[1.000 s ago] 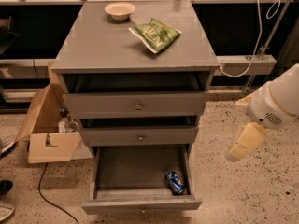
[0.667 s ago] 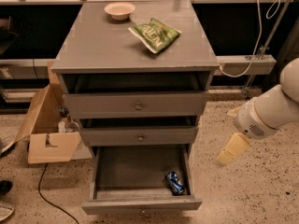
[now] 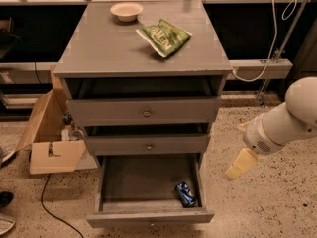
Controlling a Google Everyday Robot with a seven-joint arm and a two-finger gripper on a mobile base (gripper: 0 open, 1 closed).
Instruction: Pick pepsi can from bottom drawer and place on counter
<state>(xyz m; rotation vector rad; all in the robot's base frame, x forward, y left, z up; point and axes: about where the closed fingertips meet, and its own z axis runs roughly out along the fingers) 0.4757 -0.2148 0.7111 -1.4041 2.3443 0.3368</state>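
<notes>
- Gripper [image 3: 241, 163], a pale yellowish tip on the white arm [image 3: 287, 118], hangs over the speckled floor to the right of the cabinet, level with the gap between the middle drawer [image 3: 147, 145] and the bottom drawer [image 3: 148, 216]. It is clear of the cabinet and touches nothing. It is released.
- The bottom drawer is pulled out, and the blue can [image 3: 185, 194] lies on its side inside, in the front right corner.
- The middle drawer and the top drawer [image 3: 143, 112] each stand slightly out.
- On the counter [image 3: 109, 43] a green chip bag [image 3: 164, 36] lies right of the middle, and a small pale bowl [image 3: 126, 11] sits near the back edge.
- An open cardboard box [image 3: 49, 148] stands on the floor just beside the cabinet's left side.
</notes>
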